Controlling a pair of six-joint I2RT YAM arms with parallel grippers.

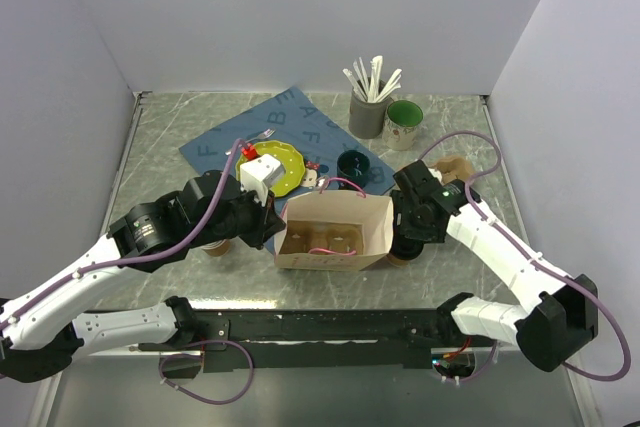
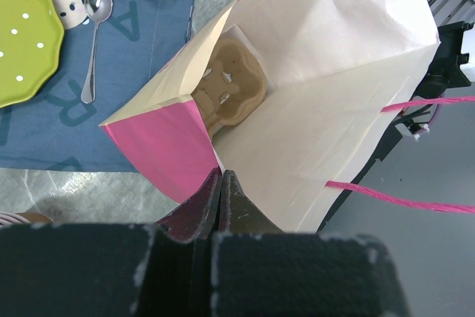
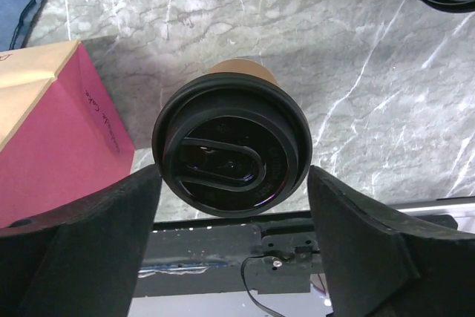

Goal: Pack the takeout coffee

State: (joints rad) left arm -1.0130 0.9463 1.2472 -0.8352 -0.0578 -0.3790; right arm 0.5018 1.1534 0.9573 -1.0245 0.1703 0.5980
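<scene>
So here's where you're at: your left gripper (image 2: 223,180) has its fingers pressed tight together on the pink edge of the paper bag (image 2: 319,109), pinching the corner of the mouth at the bag's left end. The bag sits mid-table with its mouth gaping, cream inside and pink outside. There's a brown cardboard cup carrier (image 2: 226,90) down at the bottom of it.

The takeout coffee (image 3: 231,150) isn't in the bag. It's standing upright on the marble table (image 3: 371,87), just off the bag's right end. From your right wrist cam you're looking straight down on its black lid, with a sliver of brown cup showing past it. Your right gripper (image 3: 234,183) has it straddled: jaws spread wide, one finger on each side, tips right at the lid's rim. Honestly I can't tell whether they're actually squeezing it or just sitting alongside.

Other stuff around: behind the bag there's a blue letter mat (image 1: 300,127) with a lime green plate (image 1: 280,169) and a spoon (image 2: 93,42) on it, and a dark mug (image 1: 352,164) at its near corner. At the back there's a grey cup of white utensils (image 1: 368,107) next to a mug that's green inside (image 1: 404,123).
</scene>
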